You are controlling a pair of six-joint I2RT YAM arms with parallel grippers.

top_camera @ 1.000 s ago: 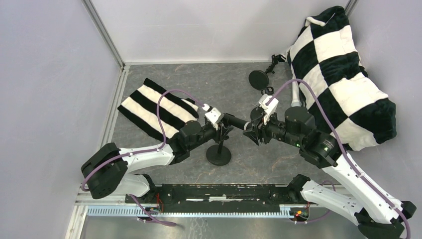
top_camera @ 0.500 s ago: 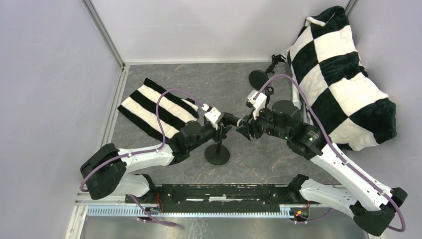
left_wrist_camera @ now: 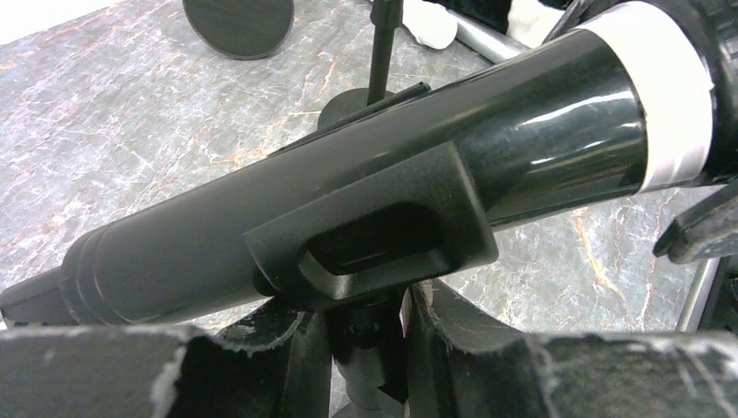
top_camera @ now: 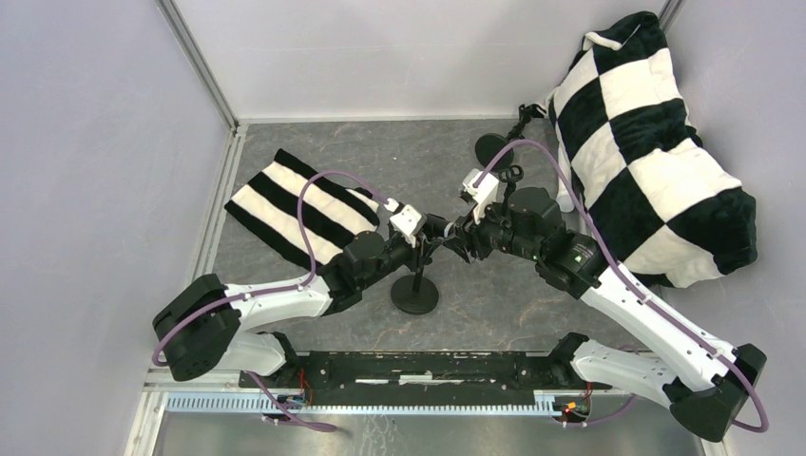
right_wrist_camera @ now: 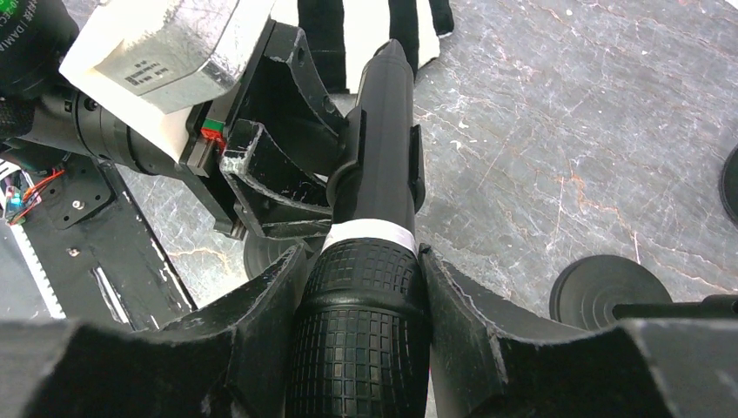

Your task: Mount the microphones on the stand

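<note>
Right wrist view only: right hand (right_wrist_camera: 364, 266) clenched on mesh head of black stick microphone (right_wrist_camera: 384, 148), lower centre. Left wrist view only: microphone barrel seated in black plastic stand clip (left_wrist_camera: 383, 239), mid-frame; left hand (left_wrist_camera: 361, 331) beneath, grasping clip's neck.

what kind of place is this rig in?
Probably a lab robot test cell, not a studio: bare grey panel walls on aluminium posts, a marble-look tabletop, and a left arm and right arm bolted to a rail at its near edge.
</note>
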